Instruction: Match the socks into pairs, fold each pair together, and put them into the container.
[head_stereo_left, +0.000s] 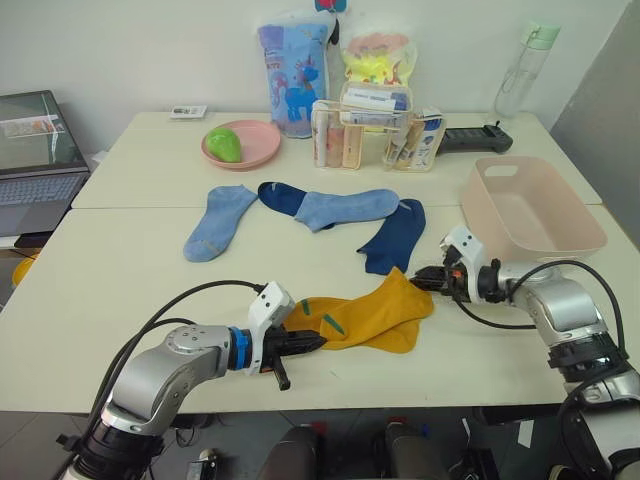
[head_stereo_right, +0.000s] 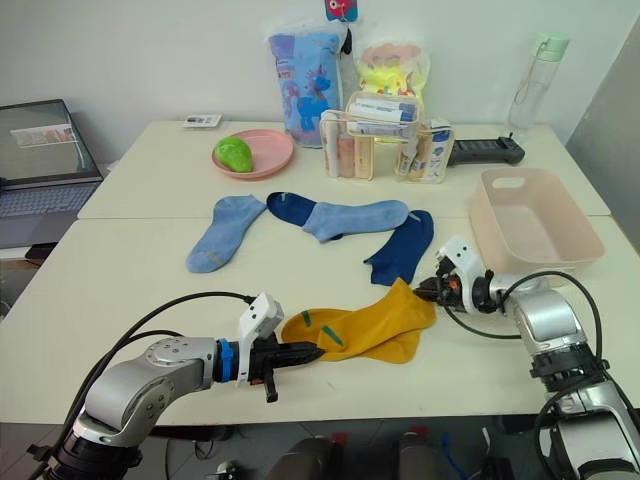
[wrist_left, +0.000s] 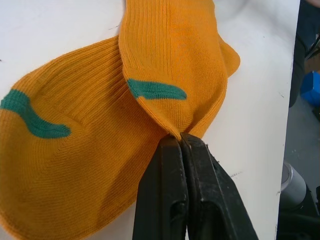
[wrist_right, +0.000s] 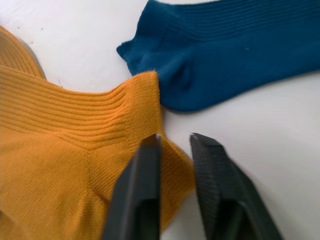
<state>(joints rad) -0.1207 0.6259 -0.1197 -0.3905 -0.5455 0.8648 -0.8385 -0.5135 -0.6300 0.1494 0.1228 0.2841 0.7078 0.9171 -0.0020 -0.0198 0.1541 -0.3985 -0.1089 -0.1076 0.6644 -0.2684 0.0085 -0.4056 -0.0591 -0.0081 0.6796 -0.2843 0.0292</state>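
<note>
Left eye view shows the left hand (head_stereo_left: 312, 343) clamped on the near-left end of the yellow socks (head_stereo_left: 370, 316), stacked on the counter (head_stereo_left: 120, 270). The right hand (head_stereo_left: 418, 279), fingers apart, sits at their right end. Farther right stands the empty pink tub (head_stereo_left: 573, 232).

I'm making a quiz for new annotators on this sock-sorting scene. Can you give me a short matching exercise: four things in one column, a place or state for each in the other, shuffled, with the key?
Things:
1. left gripper
2. right gripper
3. container
4. green object

Places or states:
A. lies on the round pink plate
B. shut on the toe end of a mustard-yellow sock
C. stands with nothing in it at the table's right side
D. open, at the other end of the yellow socks

Pairs: 1-B, 2-D, 3-C, 4-A
</note>
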